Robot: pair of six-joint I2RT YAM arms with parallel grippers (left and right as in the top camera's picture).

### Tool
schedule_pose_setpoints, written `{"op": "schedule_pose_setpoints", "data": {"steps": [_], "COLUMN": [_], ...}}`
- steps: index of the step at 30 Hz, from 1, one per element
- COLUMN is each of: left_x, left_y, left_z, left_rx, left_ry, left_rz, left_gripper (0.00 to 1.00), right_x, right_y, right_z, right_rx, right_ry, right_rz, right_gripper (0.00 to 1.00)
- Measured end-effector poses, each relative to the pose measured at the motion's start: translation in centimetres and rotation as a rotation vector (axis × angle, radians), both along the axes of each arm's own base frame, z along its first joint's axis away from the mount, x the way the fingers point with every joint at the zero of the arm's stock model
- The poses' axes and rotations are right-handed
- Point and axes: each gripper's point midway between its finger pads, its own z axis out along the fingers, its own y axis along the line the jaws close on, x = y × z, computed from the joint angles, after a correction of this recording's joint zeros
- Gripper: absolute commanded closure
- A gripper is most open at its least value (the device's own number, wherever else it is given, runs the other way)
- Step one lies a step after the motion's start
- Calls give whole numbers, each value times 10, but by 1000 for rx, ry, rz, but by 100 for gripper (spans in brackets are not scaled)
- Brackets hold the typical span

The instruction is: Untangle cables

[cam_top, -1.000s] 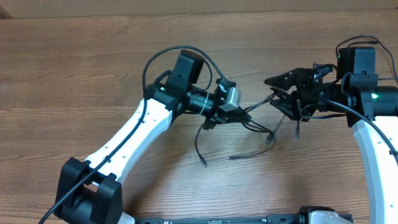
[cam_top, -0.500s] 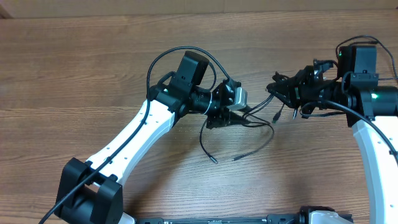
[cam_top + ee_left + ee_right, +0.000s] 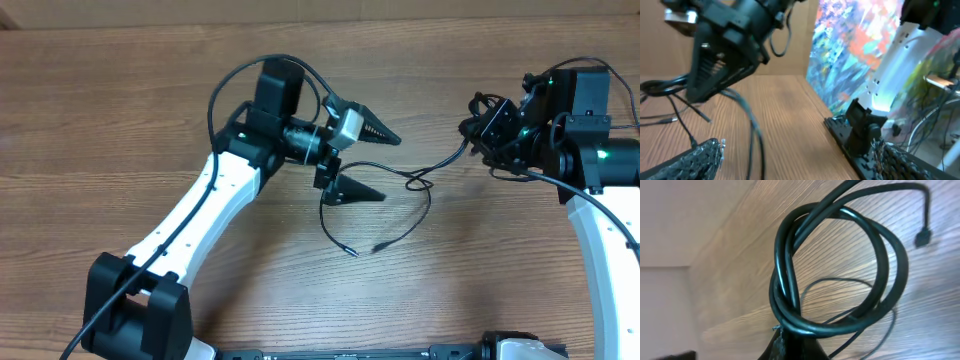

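The left tool [image 3: 390,168] is spread wide, nothing held; the cables [image 3: 440,165] are clamped in the shut right tool [image 3: 482,133], trailing leftward from it.

White arm links [image 3: 190,215], black joints [image 3: 140,305], ribbed black fingers [image 3: 375,128] (green lights [image 3: 604,153])
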Motion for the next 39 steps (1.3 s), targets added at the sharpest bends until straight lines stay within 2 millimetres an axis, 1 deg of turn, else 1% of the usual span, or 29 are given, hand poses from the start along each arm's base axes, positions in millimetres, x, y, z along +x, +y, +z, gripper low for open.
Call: {"op": "schedule_pose_setpoints", "data": {"steps": [1,3,4,5,6,8,9,11,14,17,18,20,22,24,28,33,35,39], "left_x": [4,24,35,51,56,76,84,95,105,109,110,111,113,113,105,95,88,78], "left_y": [2,5,7,10,10,16,18,21,21,15,12,10,8,7,5,12,16,24], "left_z": [-1,-10,-16,-24,-27,-36,-39,-41,-36,-24,-14,0,10,17,29,47,55,57], "left_rx": [9,79,119,172,190,248,266,275,259,212,174,126,93,71,42,8,1,28], "left_ry": [11,63,96,138,155,213,235,250,239,193,170,181,258,356,460,514,533,595], "left_rz": [17,125,188,287,319,446,500,561,612,611,603,597,604,603,544,449,392,316], "left_gripper": [0,0,0,0,0,0,0,0,0,0,0,0,1,0,0,0,0,0], "right_x": [-1,-4,-6,-12,-16,-23,-25,-34,-42,-51,-54,-59,-65,-65,-60,-52,-47,-41], "right_y": [0,8,14,24,31,44,48,62,73,85,90,99,109,113,111,104,100,98], "right_z": [0,2,4,7,10,18,20,31,41,50,52,53,55,54,46,38,35,34], "right_rx": [-22,-54,-55,-50,-41,-16,-7,38,88,126,131,137,140,121,64,-16,-52,-85], "right_ry": [-13,-65,-90,-132,-164,-236,-257,-344,-415,-480,-496,-518,-542,-553,-533,-513,-515,-521], "right_rz": [32,157,217,325,396,519,551,673,758,840,868,912,960,979,968,940,928,914], "right_gripper": [96,96,96,96,96,96,96,96,96,96,96,96,96,96,96,96,96,96]}}
